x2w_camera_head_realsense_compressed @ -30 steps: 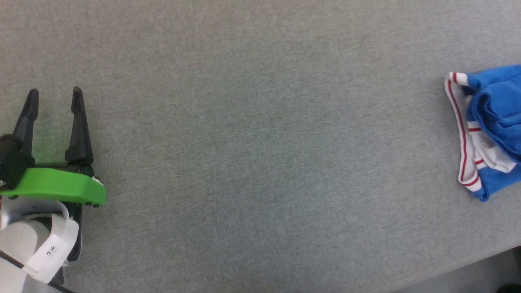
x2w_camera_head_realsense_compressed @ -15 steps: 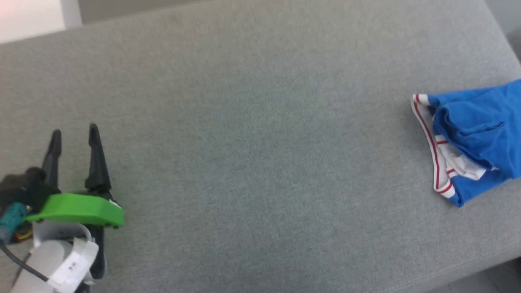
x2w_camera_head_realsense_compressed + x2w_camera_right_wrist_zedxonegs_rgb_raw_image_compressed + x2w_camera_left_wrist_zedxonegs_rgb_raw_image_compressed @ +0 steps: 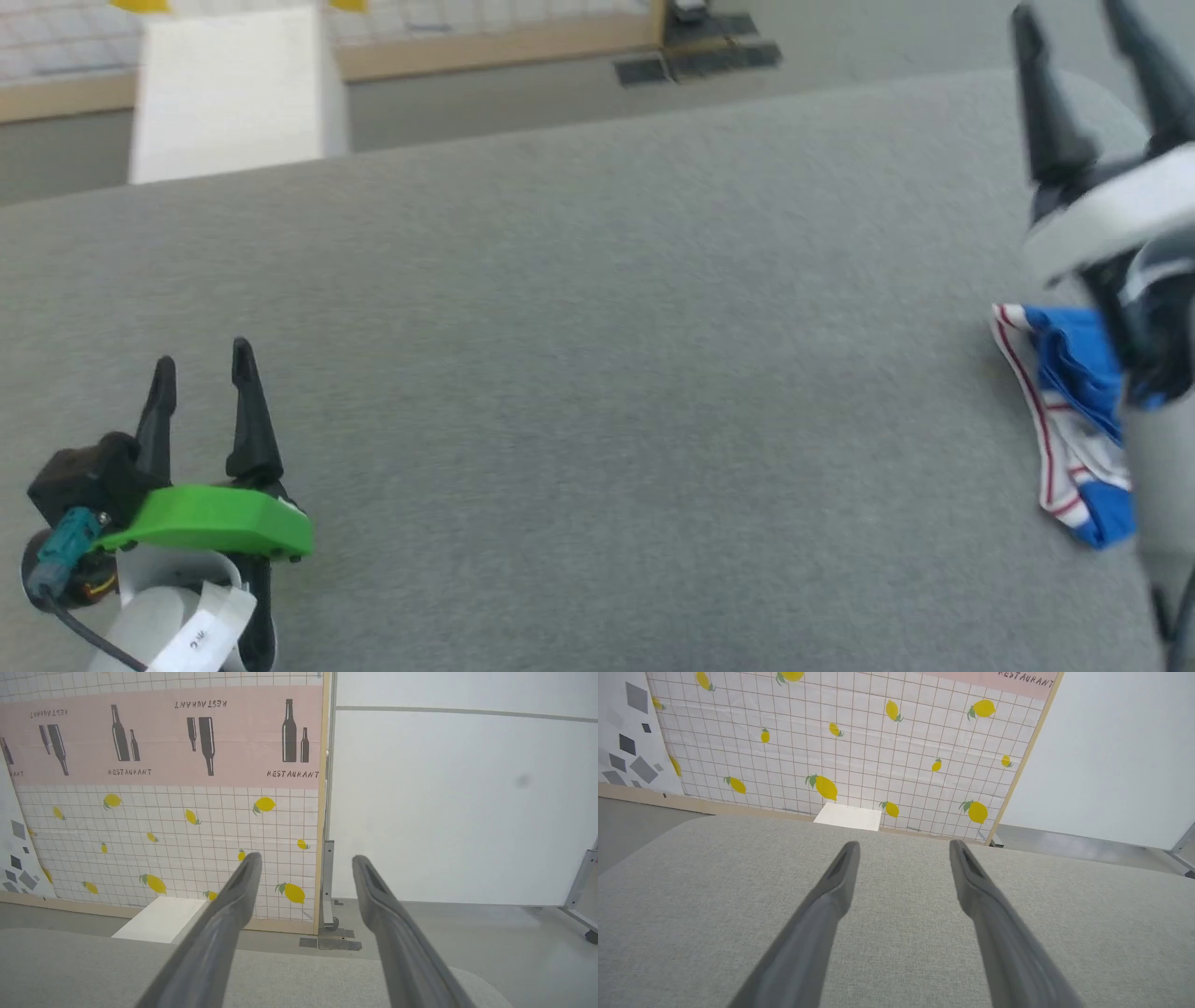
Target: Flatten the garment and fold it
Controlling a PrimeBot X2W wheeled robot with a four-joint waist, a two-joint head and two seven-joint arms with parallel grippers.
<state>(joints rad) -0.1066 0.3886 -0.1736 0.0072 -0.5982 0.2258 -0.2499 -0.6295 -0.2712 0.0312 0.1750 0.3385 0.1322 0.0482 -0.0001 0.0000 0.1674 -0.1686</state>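
The garment point(image 3: 1074, 420), a crumpled royal-blue jersey with white fabric and red-and-white striped trim, lies bunched at the right edge of the grey table point(image 3: 597, 373). My right gripper point(image 3: 1074, 23) hangs open above and just beyond it, and the pale wrist covers part of the cloth. Far off at the lower left, my left gripper point(image 3: 201, 369) stands open over bare table with nothing between its fingers. In the left wrist view the left gripper point(image 3: 903, 847) has its fingers spread above the grey surface. In the right wrist view the right gripper point(image 3: 306, 861) points past the table's far edge.
Beyond the table's far edge are a white box point(image 3: 233, 89) on the floor, a lemon-patterned partition point(image 3: 840, 742) and a white wall panel point(image 3: 458, 802). The table's right corner point(image 3: 467, 984) lies just under the right gripper.
The head camera has tilted up, so the floor and partition beyond the table now show. The right gripper has come into the picture above the garment. The left gripper stays open.
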